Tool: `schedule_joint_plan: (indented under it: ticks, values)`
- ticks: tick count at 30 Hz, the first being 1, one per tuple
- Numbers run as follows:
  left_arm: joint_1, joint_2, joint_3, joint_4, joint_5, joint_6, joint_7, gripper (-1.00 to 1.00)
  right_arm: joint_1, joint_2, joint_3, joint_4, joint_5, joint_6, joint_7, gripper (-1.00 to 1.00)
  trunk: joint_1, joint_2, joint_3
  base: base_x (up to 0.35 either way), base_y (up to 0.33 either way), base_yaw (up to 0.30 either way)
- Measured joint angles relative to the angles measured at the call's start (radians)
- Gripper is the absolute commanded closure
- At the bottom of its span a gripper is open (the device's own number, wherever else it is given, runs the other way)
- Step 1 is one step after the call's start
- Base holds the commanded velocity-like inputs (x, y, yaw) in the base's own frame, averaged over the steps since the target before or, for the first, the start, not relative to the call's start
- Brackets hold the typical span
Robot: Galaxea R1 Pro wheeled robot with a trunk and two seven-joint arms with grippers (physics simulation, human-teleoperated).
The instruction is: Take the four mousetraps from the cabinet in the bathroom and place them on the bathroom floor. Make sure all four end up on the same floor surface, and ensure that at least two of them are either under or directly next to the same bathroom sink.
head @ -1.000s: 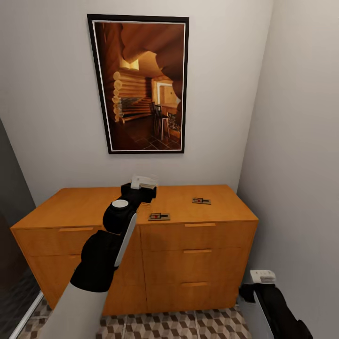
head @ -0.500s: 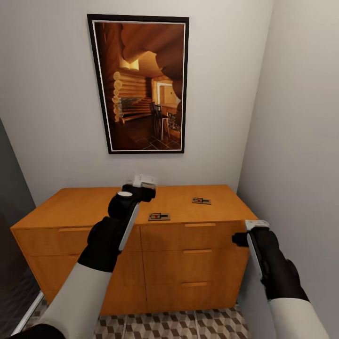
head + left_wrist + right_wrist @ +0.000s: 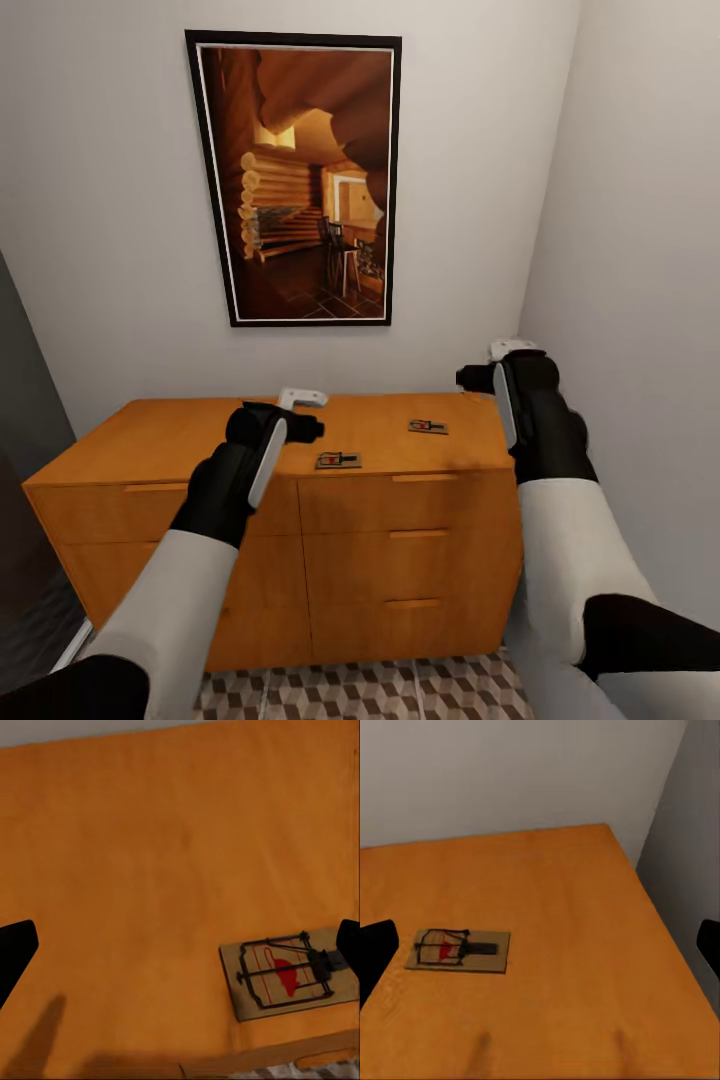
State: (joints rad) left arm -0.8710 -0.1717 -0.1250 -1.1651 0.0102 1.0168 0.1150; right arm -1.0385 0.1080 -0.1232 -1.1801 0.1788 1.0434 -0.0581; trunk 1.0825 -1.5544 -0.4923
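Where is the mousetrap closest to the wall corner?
In the head view, that mousetrap lies on the cabinet top toward its right end, just below the right gripper.

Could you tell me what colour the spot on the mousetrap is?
Red, on the mousetrap; clearest in the left wrist view.

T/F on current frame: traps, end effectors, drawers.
1. Two mousetraps lie on top of the cabinet: one near the front edge, one further back. True.
2. The left end effector grips a mousetrap. False: its fingers are spread, nothing between them.
3. A cabinet drawer stands open. False: all visible drawer fronts sit flush.
4. The right end effector is open above the cabinet's right end. True.
5. A mousetrap lies on the bathroom floor. False: the visible tiles show none.
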Motion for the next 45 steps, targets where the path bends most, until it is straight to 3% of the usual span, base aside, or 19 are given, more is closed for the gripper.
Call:
schedule_joint_plan:
  ticks: [5, 12, 25, 45]
  values:
    - [-0.01, 0.006, 0.012, -0.018, 0.058, 0.022, -0.006, -1.0, -0.172, 0.054, 0.0, 0.153, 0.001, 0.0, -0.023, -1.0, 0.0, 0.0, 0.0, 0.0, 0.0, 0.0]
    - [-0.014, 0.01, 0.015, -0.037, 0.082, 0.027, -0.007, -1.0, -0.244, 0.065, 0.001, 0.301, 0.002, 0.0, -0.032, -1.0, 0.0, 0.0, 0.0, 0.0, 0.0, 0.0]
    - [-0.015, 0.005, 0.017, -0.056, 0.083, 0.027, -0.007, -1.0, -0.267, 0.065, 0.002, 0.363, 0.004, 0.001, -0.028, -1.0, 0.0, 0.0, 0.0, 0.026, 0.0, 0.0]
    - [-0.015, 0.004, 0.014, -0.085, 0.076, 0.027, -0.004, -1.0, -0.269, 0.065, 0.009, 0.376, 0.002, 0.001, -0.029, -1.0, 0.0, 0.0, 0.0, 0.258, 0.0, 0.0]
